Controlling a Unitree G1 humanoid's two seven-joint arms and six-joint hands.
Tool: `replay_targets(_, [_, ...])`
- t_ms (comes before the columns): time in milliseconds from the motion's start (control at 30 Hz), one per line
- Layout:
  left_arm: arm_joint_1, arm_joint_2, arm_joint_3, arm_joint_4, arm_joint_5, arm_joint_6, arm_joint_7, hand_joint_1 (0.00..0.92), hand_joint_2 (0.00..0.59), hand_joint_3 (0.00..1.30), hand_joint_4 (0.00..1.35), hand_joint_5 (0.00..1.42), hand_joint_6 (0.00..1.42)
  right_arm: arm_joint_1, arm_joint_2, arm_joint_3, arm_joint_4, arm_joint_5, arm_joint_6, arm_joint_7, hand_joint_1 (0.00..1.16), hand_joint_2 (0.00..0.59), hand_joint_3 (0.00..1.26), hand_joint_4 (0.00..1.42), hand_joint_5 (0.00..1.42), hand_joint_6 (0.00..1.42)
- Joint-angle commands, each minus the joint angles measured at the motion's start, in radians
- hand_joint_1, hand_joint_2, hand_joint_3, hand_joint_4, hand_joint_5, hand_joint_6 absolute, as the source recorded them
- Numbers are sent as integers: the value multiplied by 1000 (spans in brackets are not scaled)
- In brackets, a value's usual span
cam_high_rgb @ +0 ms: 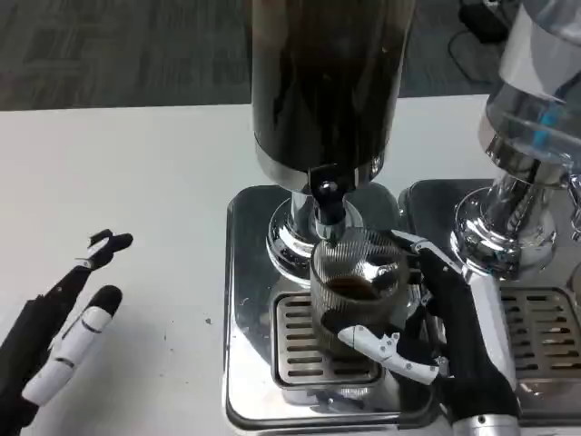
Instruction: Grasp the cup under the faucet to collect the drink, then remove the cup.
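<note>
A clear ribbed cup (357, 284) stands on the drip grate (300, 345) right under the black faucet (328, 202) of the dark drink dispenser (327, 82). Dark liquid sits in the cup's lower part. My right hand (436, 331) grips the cup from its right side, with white and black fingers wrapped around the front and back of it. My left hand (64, 327) hovers above the white table at the lower left, fingers stretched out and apart, holding nothing.
The dispenser stands on a shiny steel tray (250, 300). A second dispenser (531, 118) with a clear tank and its own grate (545, 327) stands close on the right. The bare white table (136, 200) spreads to the left.
</note>
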Motion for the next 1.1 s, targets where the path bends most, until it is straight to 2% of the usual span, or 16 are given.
replay_targets(33, [-21, 33, -22, 21, 24, 4, -13, 0, 212, 122, 0, 21, 0, 40, -5, -2, -78, -4, -54, -12, 903, 149, 516, 593, 873, 1233])
replay_targets(233, [-36, 64, -48, 29, 57, -12, -12, 0, 212, 99, 0, 0, 0, 74, -15, -8, -116, 3, -54, 0, 900, 148, 530, 608, 888, 1246])
replay_targets(333, [-45, 82, -62, 30, 80, -14, -10, 0, 212, 77, 0, 0, 0, 97, -32, -12, -146, 8, -54, 18, 900, 148, 535, 610, 898, 1262])
replay_targets(500, [-68, 164, -84, 29, 208, -70, 22, 0, 210, 21, 0, 0, 0, 149, -67, -31, -208, 28, -52, 60, 900, 148, 542, 617, 901, 1266])
replay_targets(800, [-64, 256, -100, 8, 418, -151, 151, 0, 217, 0, 0, 0, 0, 233, -63, -43, -325, 41, -54, 90, 884, 162, 545, 619, 901, 1271])
replay_targets(1000, [-13, 283, -99, -56, 510, -148, 229, 0, 233, 0, 0, 0, 0, 270, -55, -36, -371, 47, -52, 107, 881, 162, 548, 625, 901, 1272])
replay_targets(1100, [0, 295, -104, -89, 536, -146, 242, 0, 234, 0, 0, 0, 0, 324, -60, -42, -422, 61, -42, 134, 880, 162, 551, 627, 901, 1285])
